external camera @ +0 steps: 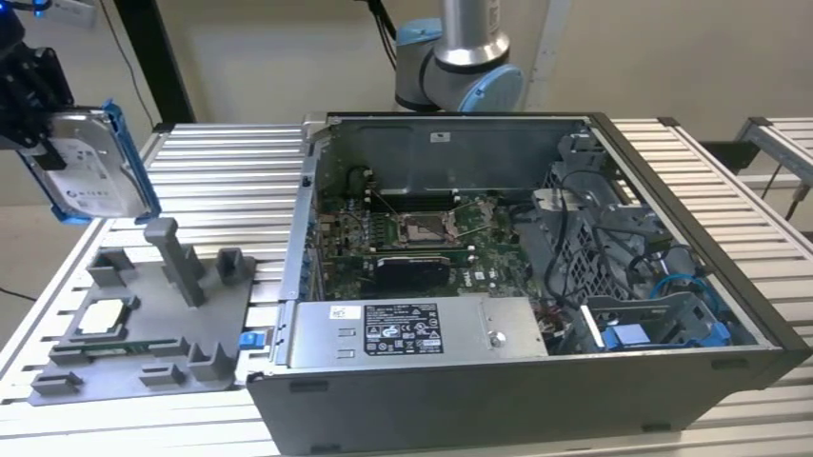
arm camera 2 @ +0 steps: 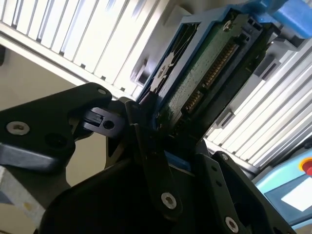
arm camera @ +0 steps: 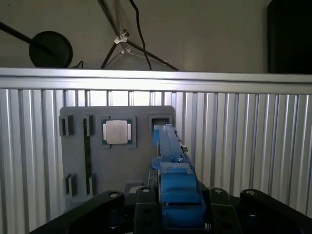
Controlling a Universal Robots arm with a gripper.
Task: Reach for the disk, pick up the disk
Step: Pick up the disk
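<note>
Disk, a flat rectangular silver-grey hard drive with a white label and bright blue plastic rails (external camera: 89, 167), hangs in the air in the black two-fingered gripper (external camera: 49, 152), which is clenched on one end of it. It stands on edge and reaches away from the tool, clear of everything beneath.

That hold seems to suit the fixture. Under the gripper lies a grey moulded plastic tray (external camera: 140, 328) with upright posts and slots, where I judge a drive would stand on edge. A small square silver chip (external camera: 105, 317) rests in a pocket of that tray, below the tool and apart from the disk. The open dark grey computer case (external camera: 508, 400) stands well off to the gripper's side on the ribbed aluminium table (external camera: 216, 162).

The exterior view gives the label face and the gap between disk and tray. The second wrist view shows the other face, a green circuit board with its connector row (arm camera 2: 209, 63), and the black fingers (arm camera 2: 146, 141) pinching it from both sides. The first wrist view looks along the blue rail (arm camera: 170, 146), edge-on, with the tray beyond it.
</note>
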